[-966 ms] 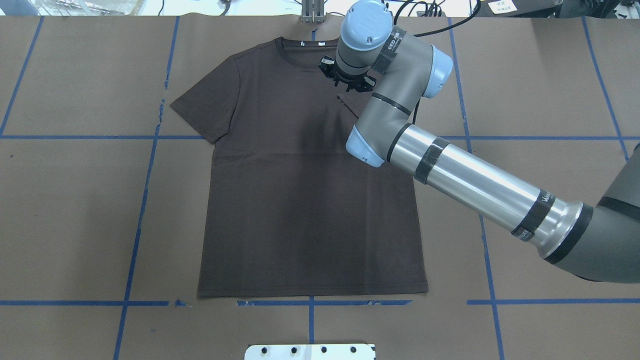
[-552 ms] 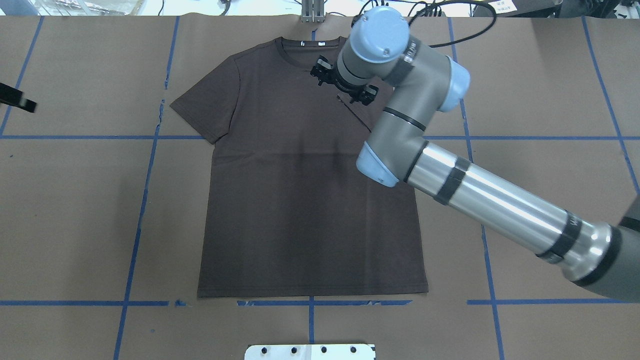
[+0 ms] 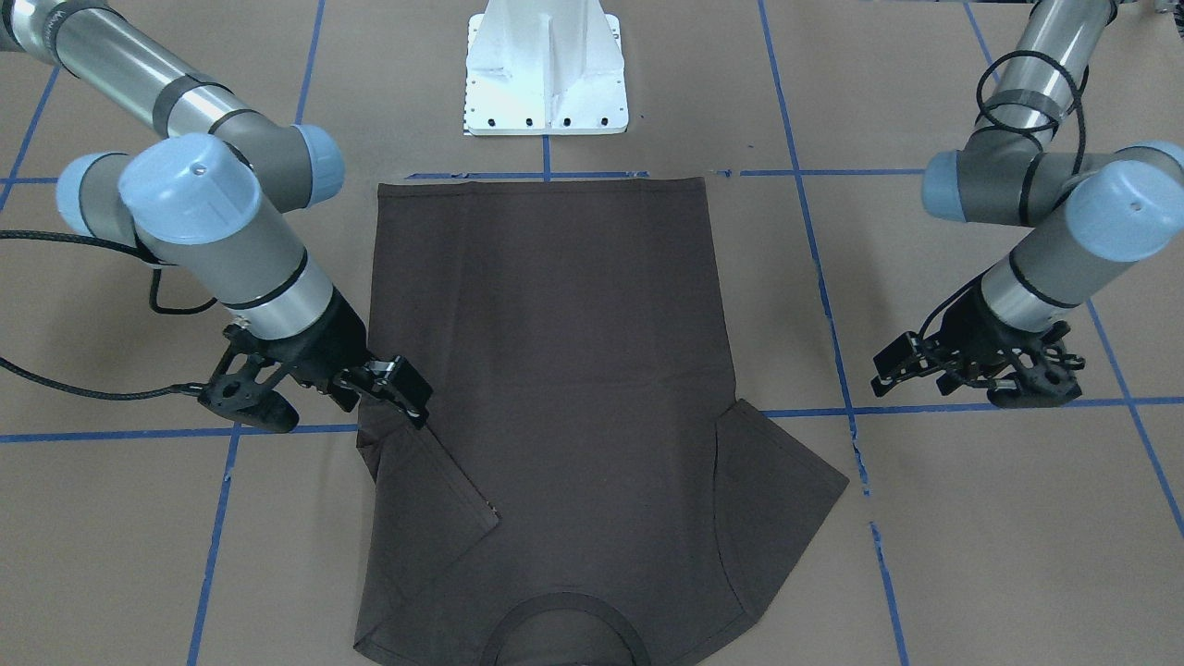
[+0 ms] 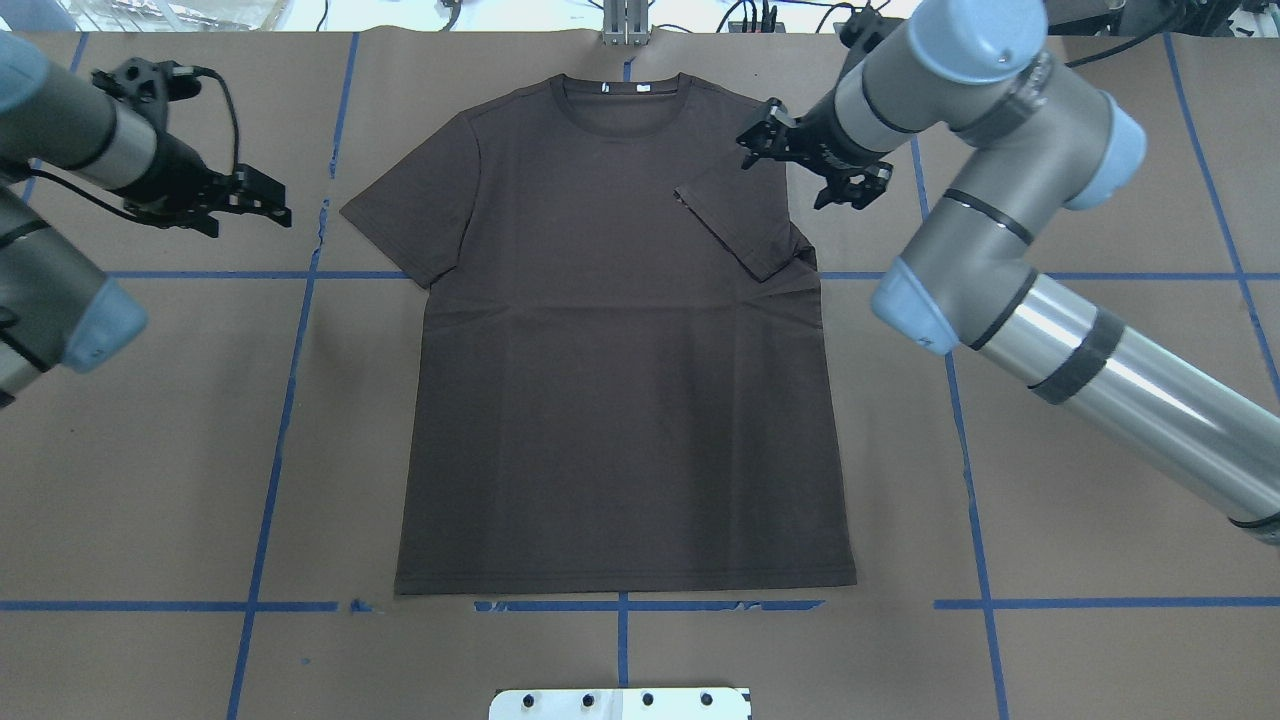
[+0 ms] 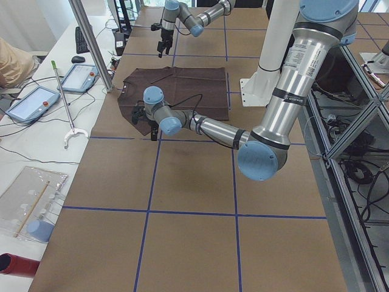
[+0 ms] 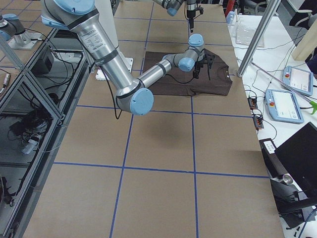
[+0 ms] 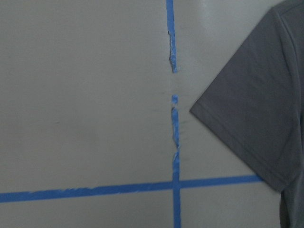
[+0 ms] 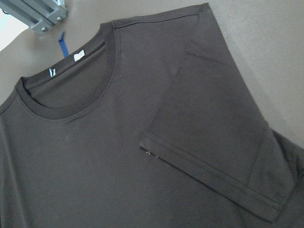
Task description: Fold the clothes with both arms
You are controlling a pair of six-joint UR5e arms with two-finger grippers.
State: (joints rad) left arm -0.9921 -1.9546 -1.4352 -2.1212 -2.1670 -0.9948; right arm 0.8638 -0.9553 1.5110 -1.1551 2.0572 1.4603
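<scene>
Closest to the robot we see the white base plate [image 4: 620, 703] at the near edge of the desk [image 4: 150, 480], which is covered in brown paper crossed by blue tape lines [image 4: 275, 470]. Just beyond the plate the T-shirt [image 4: 620, 430] lies flat and front up. Its straight hem stops just short of the nearest crosswise tape line, and its neck points away from the robot. The body is smooth, with faint creases across the chest.

Farther out, the two sleeves differ. The left sleeve [image 4: 410, 215] is spread flat on the paper, its tip near a lengthwise tape line. The right sleeve [image 4: 740, 225] is folded inward and lies on the chest with its hem running slantwise. Small wrinkles show where the fold meets the side of the shirt.

Both claws hang at about that depth. The left claw [image 3: 948, 388] hovers over bare paper across the tape line, well apart from the left sleeve, with its fingers spread and nothing between them. The right claw [image 4: 795, 165] is at the shirt's right shoulder edge, just beside the folded sleeve, and is also spread wide and empty. No finger touches the cloth.

Farthest away, the round ribbed collar [image 8: 61, 114] with its white neck labels [image 4: 640, 88] lies near the desk's far edge, just before a metal post [image 4: 625, 20].
</scene>
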